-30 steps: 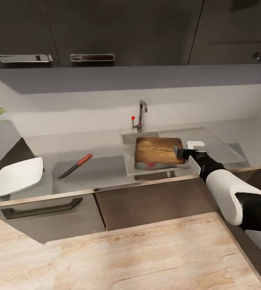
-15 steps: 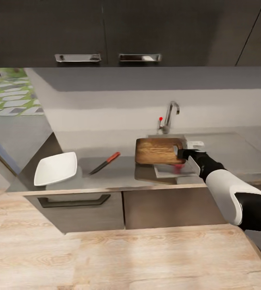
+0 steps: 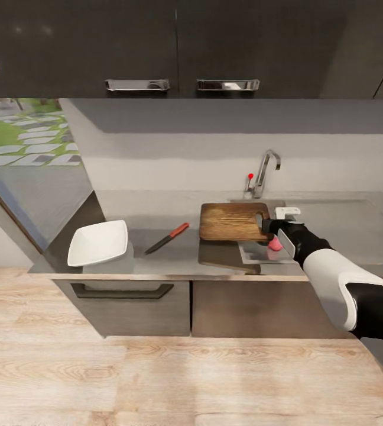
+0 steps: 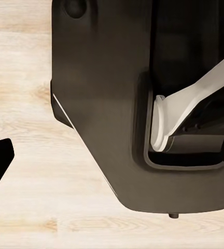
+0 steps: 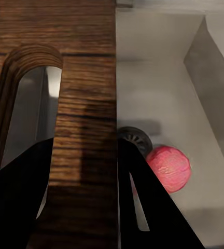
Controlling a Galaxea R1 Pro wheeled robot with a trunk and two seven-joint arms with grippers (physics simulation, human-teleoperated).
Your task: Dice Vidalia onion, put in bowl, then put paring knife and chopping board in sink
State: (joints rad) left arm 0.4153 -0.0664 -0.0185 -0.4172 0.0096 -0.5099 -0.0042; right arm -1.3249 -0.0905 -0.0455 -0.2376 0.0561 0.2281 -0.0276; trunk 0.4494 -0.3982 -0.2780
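Brown board (image 3: 233,221) held level over the sink (image 3: 256,253), right gripper (image 3: 263,224) pinching its slotted edge, pink onion (image 5: 167,167) in the basin beside the drain (image 5: 135,140), knife (image 3: 167,238) and white bowl (image 3: 99,242) on the counter (image 3: 174,257), left gripper's state unclear.

Soft, even light, with faint shadows under the cabinets (image 3: 174,41); the renders are slightly blurred.
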